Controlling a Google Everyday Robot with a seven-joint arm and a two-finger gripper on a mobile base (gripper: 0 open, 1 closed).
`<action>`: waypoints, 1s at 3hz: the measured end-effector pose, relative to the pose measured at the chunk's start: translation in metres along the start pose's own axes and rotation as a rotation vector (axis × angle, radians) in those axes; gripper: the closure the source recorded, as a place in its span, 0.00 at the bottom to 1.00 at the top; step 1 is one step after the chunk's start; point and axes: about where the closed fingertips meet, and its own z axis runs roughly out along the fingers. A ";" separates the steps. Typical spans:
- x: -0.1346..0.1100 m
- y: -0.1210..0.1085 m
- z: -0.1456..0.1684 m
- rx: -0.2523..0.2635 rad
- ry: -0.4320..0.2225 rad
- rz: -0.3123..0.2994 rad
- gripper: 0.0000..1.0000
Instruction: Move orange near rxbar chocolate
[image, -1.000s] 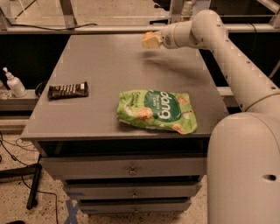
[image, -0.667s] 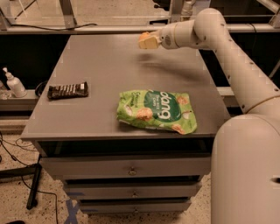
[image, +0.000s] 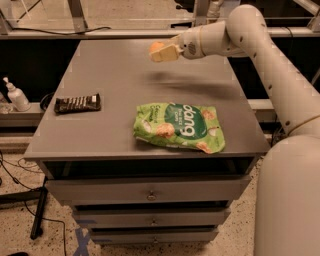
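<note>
The orange (image: 157, 48) is a small round fruit held in my gripper (image: 161, 51), which is shut on it and carries it in the air above the far middle of the grey table (image: 115, 80). The rxbar chocolate (image: 77, 103) is a flat dark bar with white stripes. It lies near the table's left edge, well to the left of and nearer than the gripper. My white arm reaches in from the right.
A green "dang" snack bag (image: 179, 127) lies at the table's front right. A white pump bottle (image: 16, 95) stands on a shelf left of the table. Drawers (image: 150, 192) sit below the tabletop. My white body (image: 290, 200) fills the right foreground.
My gripper has moved left with the orange in it, over the far part of the table. The bar and the bag have not moved.
</note>
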 end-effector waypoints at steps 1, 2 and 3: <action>0.000 0.034 -0.006 -0.063 0.013 -0.027 1.00; -0.006 0.073 0.001 -0.114 0.024 -0.061 1.00; -0.013 0.110 0.023 -0.164 0.026 -0.078 1.00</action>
